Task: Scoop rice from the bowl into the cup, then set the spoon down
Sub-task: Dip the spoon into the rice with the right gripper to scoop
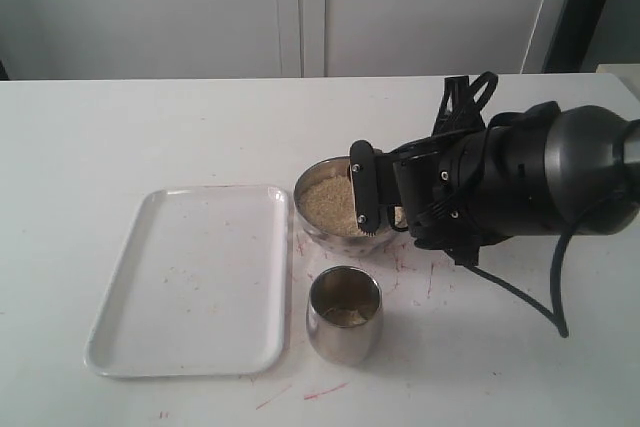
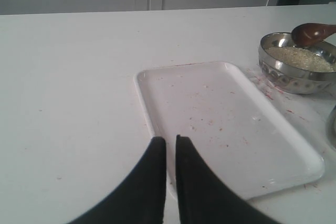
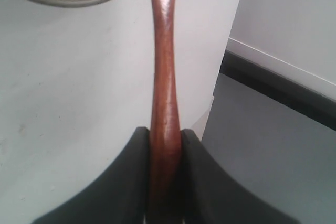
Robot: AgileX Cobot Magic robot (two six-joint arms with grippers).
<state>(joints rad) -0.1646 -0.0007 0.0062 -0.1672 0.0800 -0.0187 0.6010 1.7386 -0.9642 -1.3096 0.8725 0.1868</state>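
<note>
The steel bowl (image 1: 312, 230) holds pale rice (image 1: 327, 202) near the table's middle. My right gripper (image 1: 366, 195) hangs over the bowl's right rim, shut on the spoon's slim handle (image 3: 164, 77). In the left wrist view the spoon's dark oval bowl (image 2: 310, 33) hovers just above the rice (image 2: 300, 58), over the far rim of the steel bowl (image 2: 291, 76). The cup (image 1: 343, 332) stands in front of the bowl with a little rice in its bottom. My left gripper (image 2: 169, 139) hovers over the tray's near edge, partly open and empty.
A white tray (image 1: 190, 277) with reddish specks lies left of the bowl and cup. Red marks stain the table around the bowl. The right arm's dark body (image 1: 520, 182) and its cable reach in from the right. White cabinets stand behind the table.
</note>
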